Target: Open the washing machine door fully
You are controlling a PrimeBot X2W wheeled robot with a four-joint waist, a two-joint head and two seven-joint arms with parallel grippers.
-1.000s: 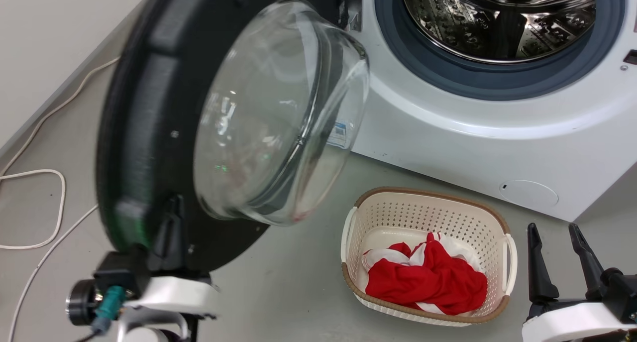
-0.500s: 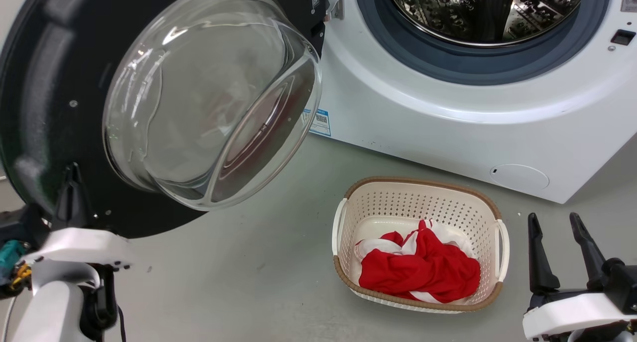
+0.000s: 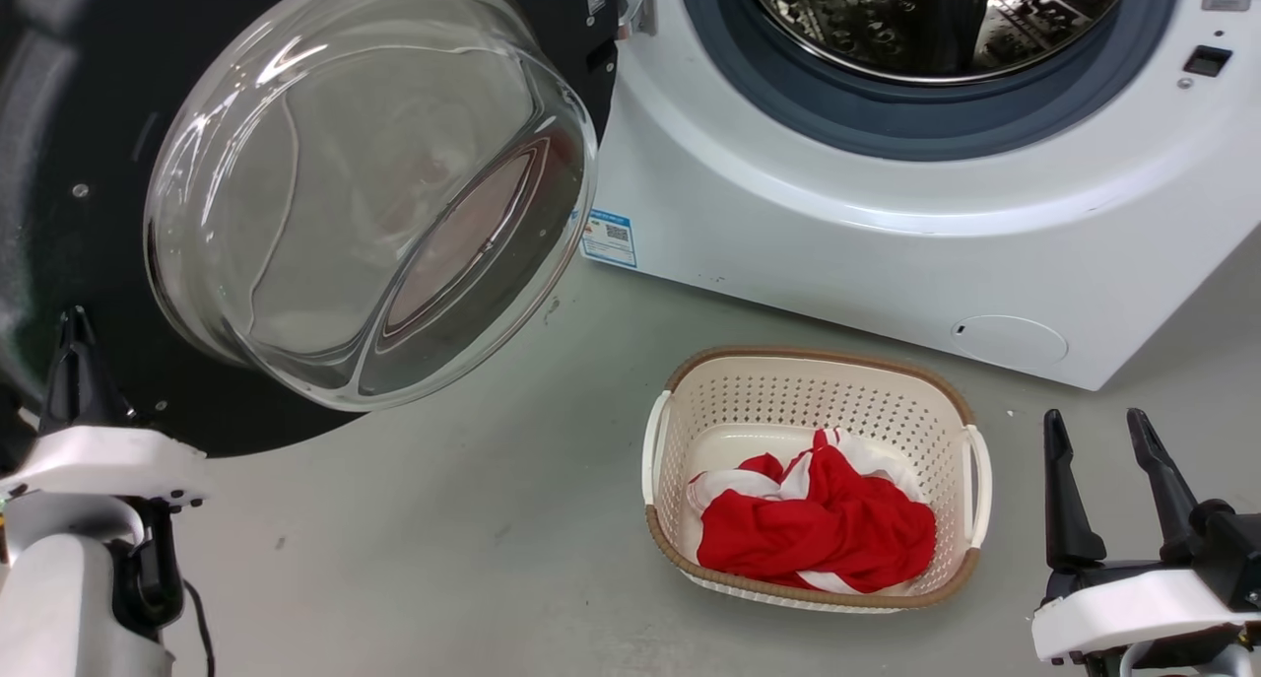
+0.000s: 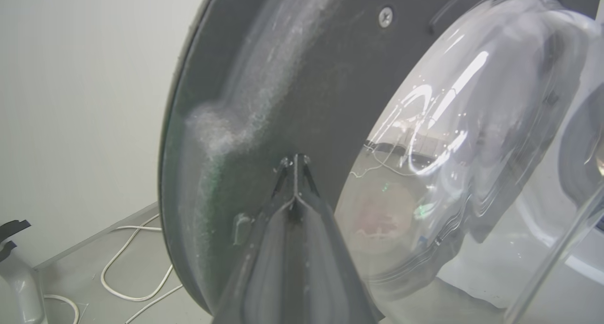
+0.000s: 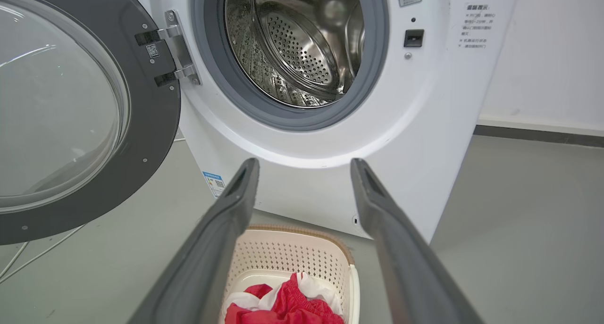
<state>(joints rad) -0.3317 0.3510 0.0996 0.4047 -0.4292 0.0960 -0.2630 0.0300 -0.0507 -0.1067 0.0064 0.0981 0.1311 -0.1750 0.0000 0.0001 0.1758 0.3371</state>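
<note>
The washing machine door (image 3: pixel 89 115), black with a clear domed glass bowl (image 3: pixel 365 184), stands swung wide out to the left of the white washing machine (image 3: pixel 887 224). The steel drum (image 3: pixel 926 17) lies exposed inside its grey seal. My left gripper (image 3: pixel 72 318) is shut, and its tips rest against the door's black inner face (image 4: pixel 321 78) beside the glass, near the lower outer rim. In the left wrist view the left gripper (image 4: pixel 295 160) has its fingers pressed together. My right gripper (image 3: pixel 1095 421) hangs open at the lower right, away from the machine, and holds nothing.
A cream perforated basket (image 3: pixel 818 381) holding red and white cloth (image 3: pixel 818 529) stands on the grey floor in front of the machine. White cables (image 4: pixel 127 248) lie on the floor behind the door, near a pale wall (image 4: pixel 85 102). The right gripper (image 5: pixel 304 162) points over the basket.
The door has swung further away from the machine, and my left gripper has gone left with it. The head view has shifted too. The right gripper has stayed put.
</note>
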